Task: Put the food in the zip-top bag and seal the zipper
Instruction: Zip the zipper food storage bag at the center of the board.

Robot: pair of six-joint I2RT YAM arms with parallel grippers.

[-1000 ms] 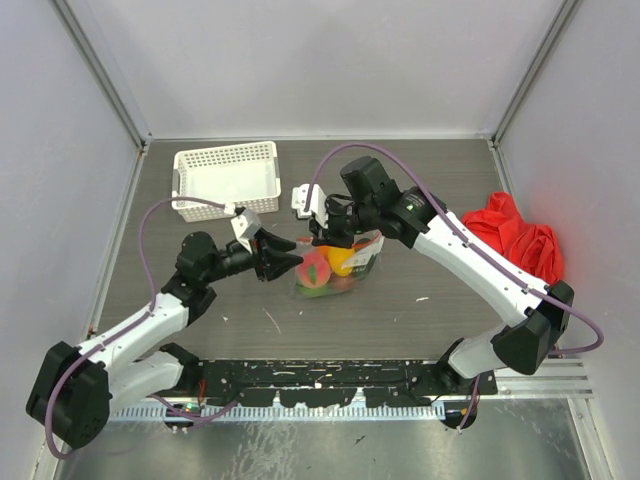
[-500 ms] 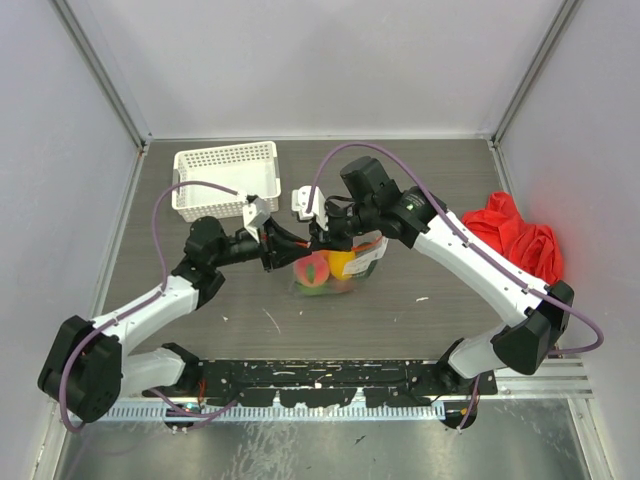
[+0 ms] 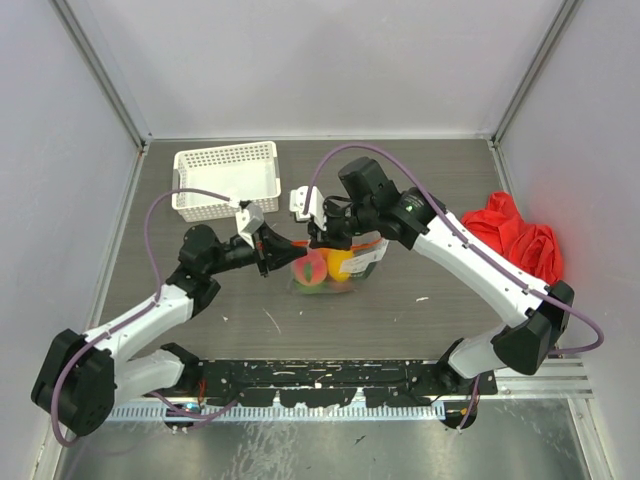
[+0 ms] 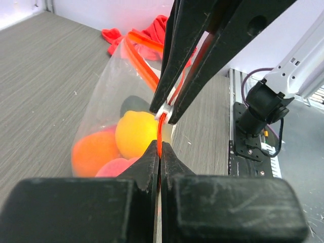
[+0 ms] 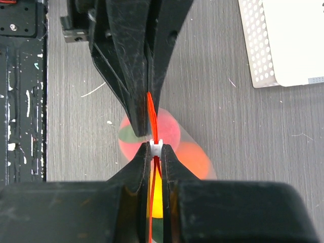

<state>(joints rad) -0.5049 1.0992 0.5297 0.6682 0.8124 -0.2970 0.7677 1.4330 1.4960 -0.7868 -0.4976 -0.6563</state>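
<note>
One zip-top bag, clear, at the centre of the top view above the grey table, its mouth edge raised between the two arms. Contents: food, with yellow, orange, pink and dark green pieces visible through the plastic. The zipper is an orange-red strip. The left gripper has its jaws pinched tight on the zipper. The right gripper has its jaws narrow, clamped on the white slider tab. There is a white basket at upper left and a red cloth at the right edge.

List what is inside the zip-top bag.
Through the clear zip-top bag show a yellow fruit, an orange fruit, a pink fruit and a dark fruit. Any others are hidden by these and the jaws.
</note>
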